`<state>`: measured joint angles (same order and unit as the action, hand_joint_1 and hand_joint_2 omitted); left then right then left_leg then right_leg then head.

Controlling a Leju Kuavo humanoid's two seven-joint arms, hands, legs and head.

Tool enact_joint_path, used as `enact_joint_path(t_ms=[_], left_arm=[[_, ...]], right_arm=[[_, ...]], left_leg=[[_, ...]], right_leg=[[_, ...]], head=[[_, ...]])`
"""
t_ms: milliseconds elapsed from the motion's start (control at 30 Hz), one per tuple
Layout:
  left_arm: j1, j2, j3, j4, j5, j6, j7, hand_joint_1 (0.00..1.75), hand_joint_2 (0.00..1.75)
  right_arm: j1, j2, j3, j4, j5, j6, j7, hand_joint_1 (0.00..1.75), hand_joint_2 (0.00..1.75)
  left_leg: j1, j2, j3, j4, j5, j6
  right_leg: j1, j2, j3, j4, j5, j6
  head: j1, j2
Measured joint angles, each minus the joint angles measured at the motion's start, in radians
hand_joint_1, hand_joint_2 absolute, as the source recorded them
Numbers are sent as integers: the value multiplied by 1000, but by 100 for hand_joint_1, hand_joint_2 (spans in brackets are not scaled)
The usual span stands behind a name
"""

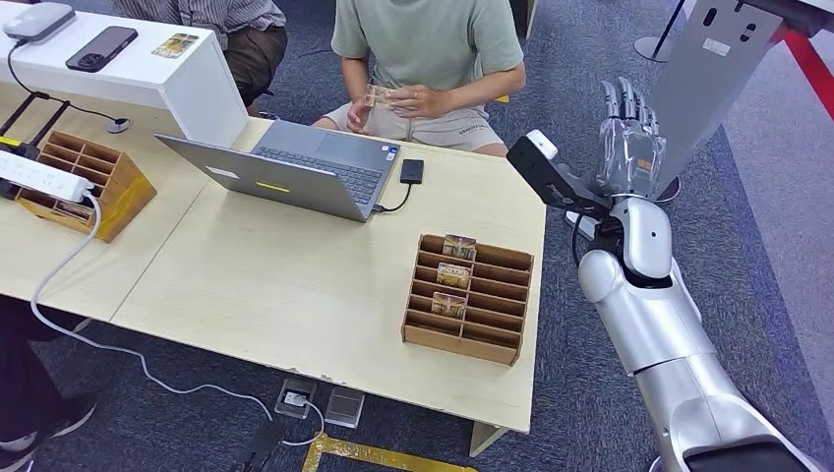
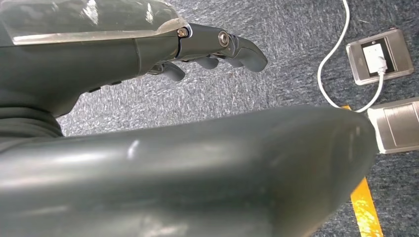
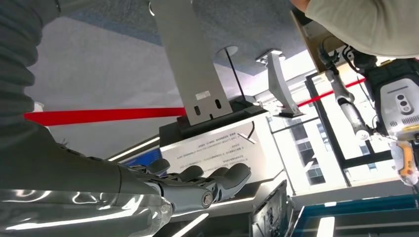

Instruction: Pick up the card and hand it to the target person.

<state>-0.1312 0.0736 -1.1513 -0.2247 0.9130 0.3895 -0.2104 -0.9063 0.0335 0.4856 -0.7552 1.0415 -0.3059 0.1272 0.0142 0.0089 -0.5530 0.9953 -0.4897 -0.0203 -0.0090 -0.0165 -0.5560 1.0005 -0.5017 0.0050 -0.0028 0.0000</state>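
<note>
Handover looks done: the seated person [image 1: 428, 49] holds a card [image 1: 378, 95] in both hands, right hand [image 1: 629, 138] raised beside the table, fingers straight and empty; left hand [image 2: 217, 49] loosely open, holding nothing.

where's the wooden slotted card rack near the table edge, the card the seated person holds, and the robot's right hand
wooden slotted card rack [image 1: 470, 334]: head view, on a bare divider near its front.
card held by the seated person [image 1: 378, 95]: head view, on the card's face.
right hand [image 1: 629, 147]: head view, on the raised palm.
</note>
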Motion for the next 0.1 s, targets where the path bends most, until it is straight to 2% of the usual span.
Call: enact_joint_path(t_ms=[100], left_arm=[[0, 0, 0, 0, 2, 1, 2, 0, 0]], right_arm=[[8, 4, 0, 5, -33, -21, -21, 0, 175]], left_leg=[[0, 0, 0, 0, 0, 0]], right_leg=[[0, 0, 0, 0, 0, 0]], head=[[0, 0]])
